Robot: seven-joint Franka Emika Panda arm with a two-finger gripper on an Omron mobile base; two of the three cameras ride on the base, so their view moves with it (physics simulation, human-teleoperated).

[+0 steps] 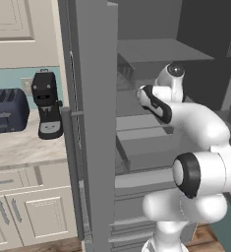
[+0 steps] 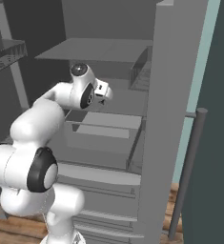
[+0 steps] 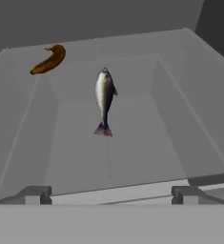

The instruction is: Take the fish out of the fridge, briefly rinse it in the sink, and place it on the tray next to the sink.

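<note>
So, first step underway: fish (image 3: 104, 97) lies in open fridge (image 1: 95, 123) compartment beside banana (image 3: 48, 59). End effector (image 3: 111, 194) fingers wide apart, empty, hovering short. Next probably: descend, straddle body, close.

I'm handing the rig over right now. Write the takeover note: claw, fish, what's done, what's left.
Claw: open, empty, inside the open fridge, aimed down at a drawer.
Fish: lying on the glass shelf above that drawer, tail toward the claw, not touched. A banana lies apart from it, near the far corner.
Done: fridge door open, arm reaching in.
Left: grasp the fish, lift it out, rinse it in the sink, put it on the tray.
</note>
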